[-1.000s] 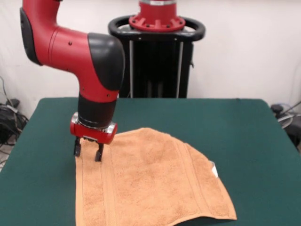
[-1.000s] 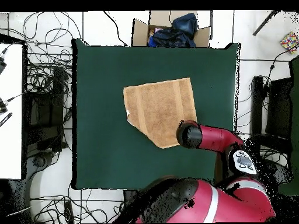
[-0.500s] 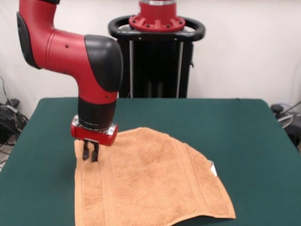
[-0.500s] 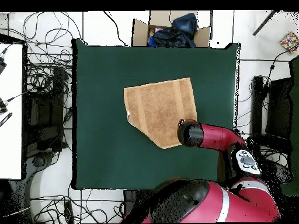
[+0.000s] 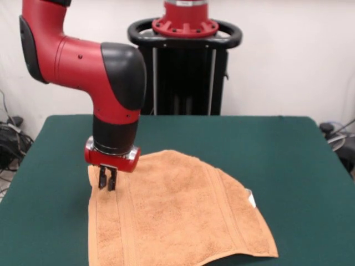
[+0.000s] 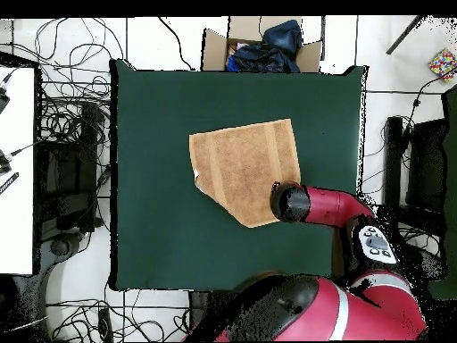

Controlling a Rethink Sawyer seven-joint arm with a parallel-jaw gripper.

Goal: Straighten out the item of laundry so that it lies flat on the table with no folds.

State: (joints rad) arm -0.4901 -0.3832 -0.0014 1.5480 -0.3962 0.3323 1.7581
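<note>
Table (image 5: 288, 160): dark green top, far wider than its load; most of it lies bare.

Arm (image 5: 83, 61): red and black, descending from 11 o'clock in the front view, wrist vertical over the cloth's far-left corner — a posture suited to pinching an edge from above.

Towel (image 5: 177, 216): orange-tan terry, lying at the front view's 6 o'clock; in the overhead view it sits just above the table's centre. 1 corner appears turned under — the outline is cut diagonally at the overhead view's 7 o'clock, so the cloth is judged not yet flat. A small white tag (image 5: 253, 199) shows at the 3 o'clock edge.

Gripper (image 5: 106, 183): fingers drawn narrow, tips down at the towel's corner band, apparently nipping the fabric. Judged purpose: hold this corner for a pull.
</note>
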